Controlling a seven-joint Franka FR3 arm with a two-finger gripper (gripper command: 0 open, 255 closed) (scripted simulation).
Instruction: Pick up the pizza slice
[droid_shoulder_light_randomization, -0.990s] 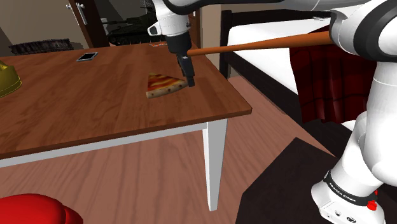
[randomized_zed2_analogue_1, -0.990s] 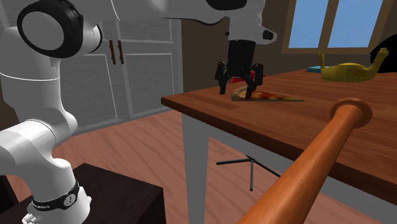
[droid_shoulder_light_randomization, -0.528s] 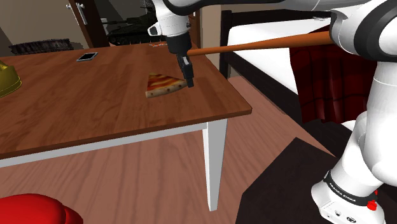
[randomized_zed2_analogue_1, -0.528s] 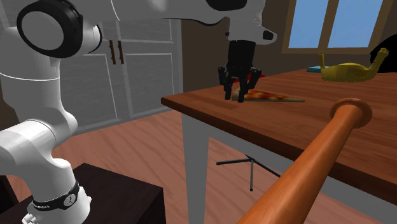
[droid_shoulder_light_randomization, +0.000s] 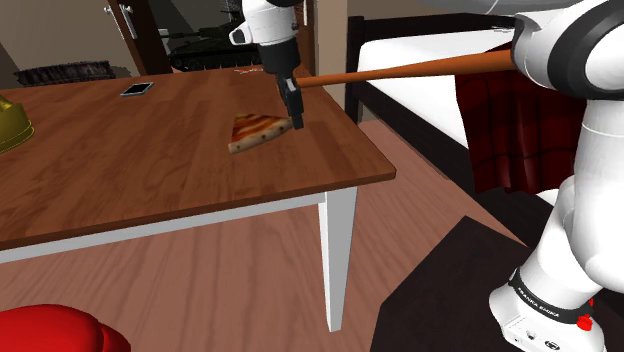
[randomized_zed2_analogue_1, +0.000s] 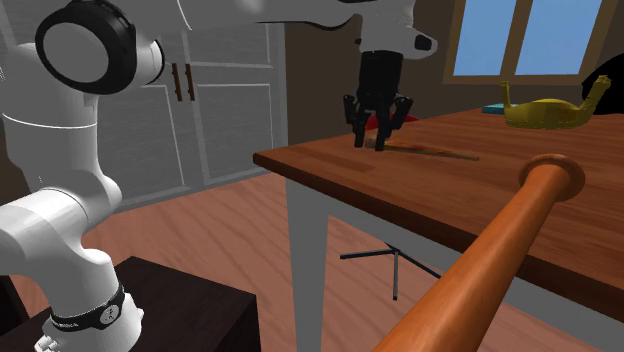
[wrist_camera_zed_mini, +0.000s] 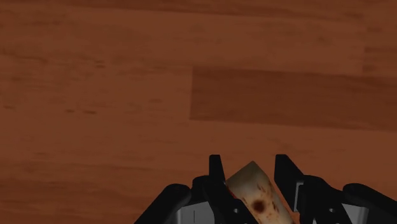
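Raised the tool (droid_shoulder_light_randomization: 294, 120) a little since 0.5 seconds ago, with the pizza slice (droid_shoulder_light_randomization: 254, 133) shifted slightly upward along with it. From the shoulder view: holds the slice by the crust corner nearest the end of the worktop (droid_shoulder_light_randomization: 150, 170), over the brown surface and well apart from the phone (droid_shoulder_light_randomization: 137, 88) at the far edge; cannot tell whether the pointed end has left the wood. From the second exterior view: shows the tool (randomized_zed2_analogue_1: 371, 135) narrowed and hanging just above the worktop (randomized_zed2_analogue_1: 520, 230), with a thin dark line beneath it, slice or shadow, cannot tell which. From the wrist view: finds the 2 fingers (wrist_camera_zed_mini: 215, 172) of the tool (wrist_camera_zed_mini: 249, 167) closed onto a pale, red-spotted piece of the pizza slice (wrist_camera_zed_mini: 256, 191), touching it on both sides, with bare worktop (wrist_camera_zed_mini: 127, 83) beyond. Judged from all 3: grasp done, lift barely begun; remains to carry the slice plainly clear of the wood without letting it slip from such a corner grip.
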